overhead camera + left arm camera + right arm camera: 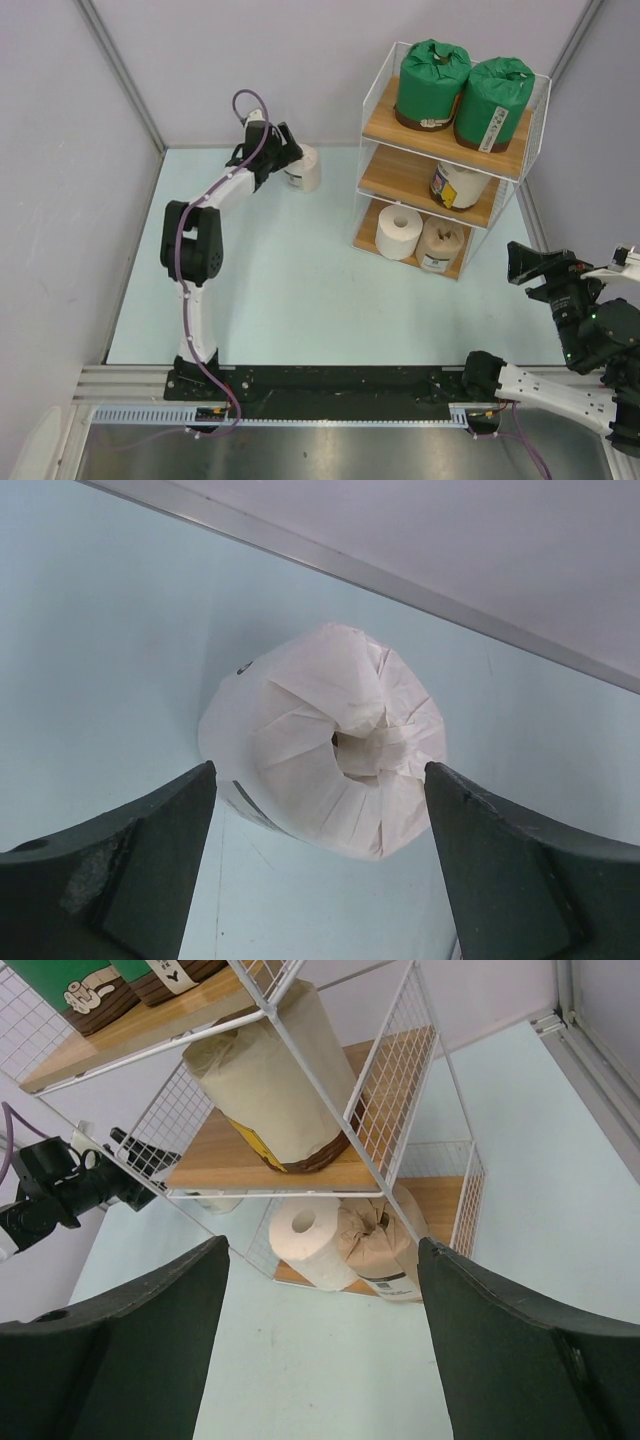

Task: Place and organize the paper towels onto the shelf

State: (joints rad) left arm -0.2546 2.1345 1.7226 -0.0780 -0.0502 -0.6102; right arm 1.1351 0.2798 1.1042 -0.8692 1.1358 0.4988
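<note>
A white-wrapped paper towel roll [303, 168] stands upright at the back of the table, left of the shelf [395, 178]. My left gripper [285, 150] is right beside it. In the left wrist view the roll [325, 750] shows me its top just ahead of the open left gripper [319, 770], its near edge between the fingertips without visible contact. On the shelf are two green rolls [430, 82] on top, a cream roll [457, 185] in the middle, and a bare white roll [400, 232] beside a tan roll [441, 243] at the bottom. My right gripper [520, 262] is open and empty, right of the shelf.
Grey walls close the table at the back and both sides, with a metal strip [400, 585] at the back edge. From the right wrist I see the shelf's wire frame [400, 1080], the white roll [315, 1240] and the left arm [60, 1185] beyond it.
</note>
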